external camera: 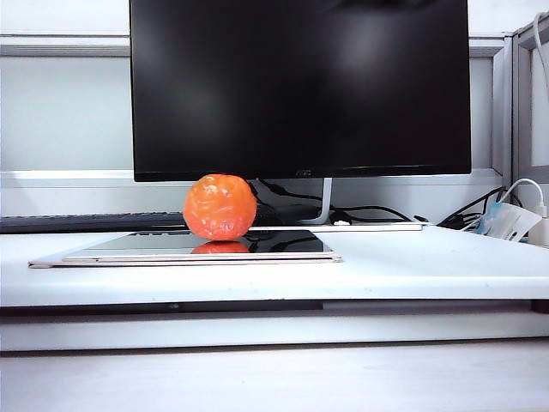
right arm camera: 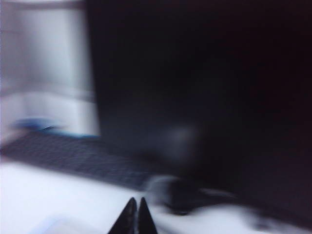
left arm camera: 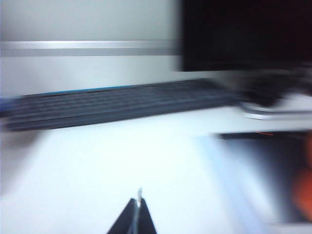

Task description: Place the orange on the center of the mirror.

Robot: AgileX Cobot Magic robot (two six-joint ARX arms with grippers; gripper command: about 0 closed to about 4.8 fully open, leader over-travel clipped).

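I see the orange [external camera: 220,207] resting on the mirror [external camera: 283,249], near its middle. The left gripper [left arm camera: 138,210] and right gripper [right arm camera: 136,210] both have fingers pressed together, holding nothing.

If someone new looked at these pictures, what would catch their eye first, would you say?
The bright orange stands out first, sitting on the flat mirror left of the table's middle, its reflection showing beneath it. Behind it looms the big black monitor, with a dark keyboard to the left. Both wrist views are blurred; the left gripper and right gripper are shut, holding nothing.
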